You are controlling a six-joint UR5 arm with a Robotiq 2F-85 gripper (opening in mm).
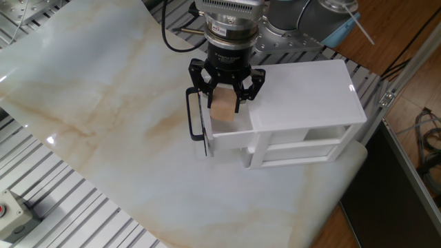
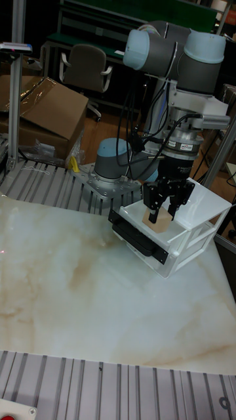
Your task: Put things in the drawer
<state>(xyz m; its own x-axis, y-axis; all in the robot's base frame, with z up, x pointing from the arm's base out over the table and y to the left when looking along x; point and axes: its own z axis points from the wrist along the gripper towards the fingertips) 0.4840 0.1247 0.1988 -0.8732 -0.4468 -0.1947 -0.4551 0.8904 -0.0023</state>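
A small light-tan wooden cube [image 1: 222, 110] sits between the fingers of my gripper [image 1: 224, 103], which is shut on it. The cube hangs above the open top drawer [image 1: 227, 134] of the white cabinet [image 1: 303, 96]. The drawer is pulled out to the left, and its thin black bar handle [image 1: 195, 116] stands just left of the gripper. In the tall fixed view the gripper [image 2: 167, 209] holds the cube [image 2: 160, 224] over the drawer [image 2: 134, 213], behind its dark front [image 2: 141, 241]. The cube's underside and part of the drawer floor are hidden.
The cabinet [image 2: 203, 220] stands on a marble-patterned sheet [image 1: 103, 117] over a slatted metal table. The arm's base [image 2: 115, 167] is behind the cabinet. A red button box [image 1: 10, 210] sits at the front left corner. Cables lie along the right edge.
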